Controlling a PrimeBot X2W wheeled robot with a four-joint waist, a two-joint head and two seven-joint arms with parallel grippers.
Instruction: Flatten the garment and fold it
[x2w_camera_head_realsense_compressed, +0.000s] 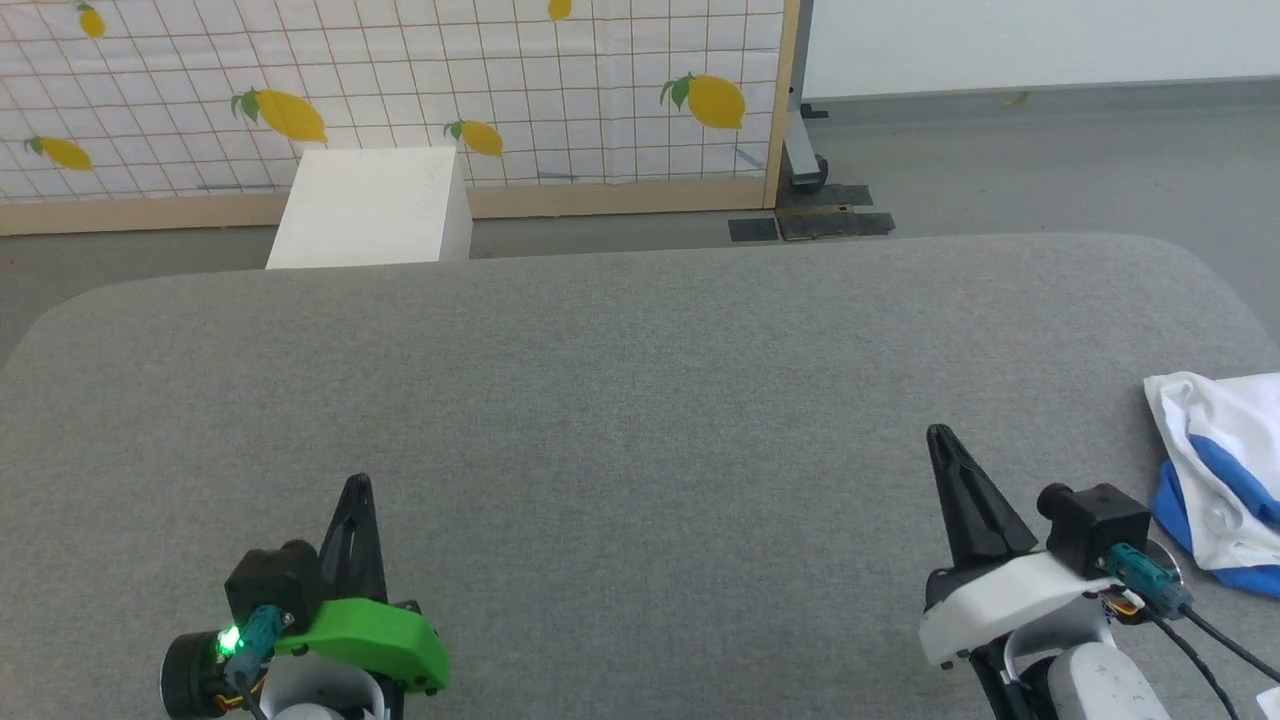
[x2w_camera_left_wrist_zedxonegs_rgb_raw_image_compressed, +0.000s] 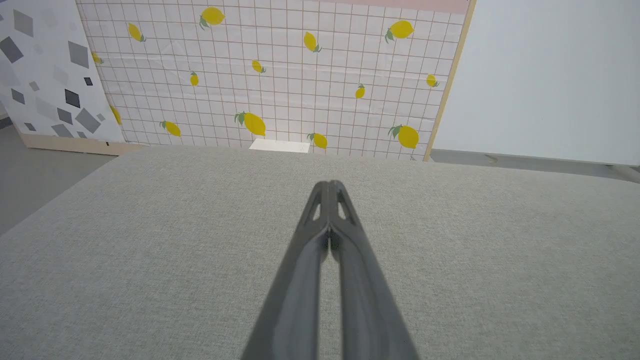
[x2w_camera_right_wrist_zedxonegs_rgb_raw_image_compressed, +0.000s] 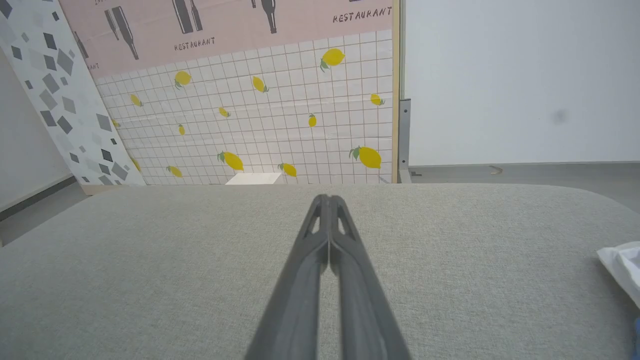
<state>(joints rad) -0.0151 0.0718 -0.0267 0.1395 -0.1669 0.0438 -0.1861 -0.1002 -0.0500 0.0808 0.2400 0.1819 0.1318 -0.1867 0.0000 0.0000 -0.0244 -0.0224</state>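
Note:
The garment (x2w_camera_head_realsense_compressed: 1222, 470), white cloth with bright blue parts, lies crumpled at the right edge of the grey fabric table (x2w_camera_head_realsense_compressed: 640, 400); part of it runs out of the head view. A white corner of the garment (x2w_camera_right_wrist_zedxonegs_rgb_raw_image_compressed: 622, 267) shows at the right of the right wrist view. My right gripper (x2w_camera_head_realsense_compressed: 940, 435) hovers over the table just left of the garment, fingers pressed together and holding nothing. My left gripper (x2w_camera_head_realsense_compressed: 358, 482) stands at the lower left, also shut and empty. Both pairs of fingertips meet in the wrist views: left gripper (x2w_camera_left_wrist_zedxonegs_rgb_raw_image_compressed: 330, 184), right gripper (x2w_camera_right_wrist_zedxonegs_rgb_raw_image_compressed: 329, 198).
A white box (x2w_camera_head_realsense_compressed: 372, 205) stands on the floor beyond the table's far edge. Behind it runs a lemon-patterned tiled panel (x2w_camera_head_realsense_compressed: 400, 90) with a wooden frame. Grey floor and a white wall lie to the far right.

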